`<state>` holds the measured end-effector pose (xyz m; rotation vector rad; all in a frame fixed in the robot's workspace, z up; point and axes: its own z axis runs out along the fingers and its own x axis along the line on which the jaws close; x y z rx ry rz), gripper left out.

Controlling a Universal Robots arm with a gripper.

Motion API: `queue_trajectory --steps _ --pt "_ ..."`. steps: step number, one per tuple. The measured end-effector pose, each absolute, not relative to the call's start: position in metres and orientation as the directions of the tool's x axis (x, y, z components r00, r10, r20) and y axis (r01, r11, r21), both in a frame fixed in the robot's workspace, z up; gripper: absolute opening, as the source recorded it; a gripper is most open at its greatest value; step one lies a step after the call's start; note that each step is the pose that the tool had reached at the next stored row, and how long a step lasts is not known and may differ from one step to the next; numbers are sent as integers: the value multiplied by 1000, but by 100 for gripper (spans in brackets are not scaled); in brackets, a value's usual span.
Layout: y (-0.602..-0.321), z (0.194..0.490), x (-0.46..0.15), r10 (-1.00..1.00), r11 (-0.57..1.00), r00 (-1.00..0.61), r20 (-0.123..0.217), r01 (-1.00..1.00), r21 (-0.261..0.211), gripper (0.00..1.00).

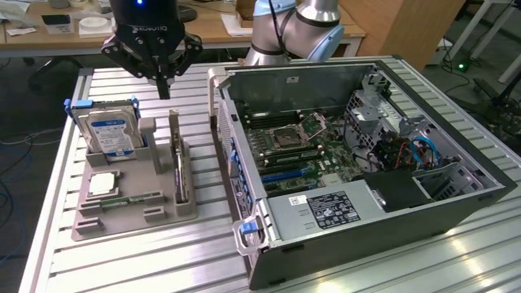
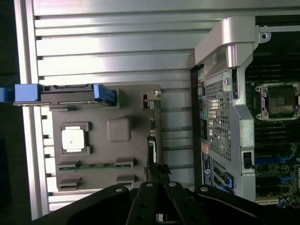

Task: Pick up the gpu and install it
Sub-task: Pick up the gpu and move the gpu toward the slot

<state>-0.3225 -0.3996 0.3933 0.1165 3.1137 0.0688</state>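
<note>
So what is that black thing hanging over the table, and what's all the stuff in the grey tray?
That black thing is the claw of a robot arm. It is pinched shut and holds nothing. One picture comes from a camera off the arm, the other from a camera on its wrist, looking down past the claw. On the metal table sits a grey tray of computer parts: a hard drive with a blue label, a square chip, and the gpu, a thin card standing on edge. The claw hangs above that tray. Next to it lies an open computer case.

Metal-bracketed gpu (image 1: 179,180), matt grey plastic tray (image 1: 163,215)
</note>
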Motion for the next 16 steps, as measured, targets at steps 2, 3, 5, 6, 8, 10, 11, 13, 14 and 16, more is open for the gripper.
queue_trajectory --steps 2,3,5,6,8,10,11,13,14,16 --pt "-400 393 -323 75 996 -997 -23 74 45 11" --pt "-400 393 -323 75 996 -997 -23 74 45 11" --pt "-400 393 -323 75 996 -997 -23 74 45 11" --pt "-400 393 -323 75 996 -997 -23 74 45 11" --pt "-400 393 -323 75 996 -997 -23 74 45 11" --pt "-400 393 -323 75 996 -997 -23 74 45 11" --pt "-400 393 -323 75 996 -997 -23 74 45 17" --pt "-400 393 -323 75 996 -997 -23 74 45 17" --pt "-400 393 -323 75 996 -997 -23 74 45 24" --pt "-400 393 -323 75 996 -997 -23 74 45 35"
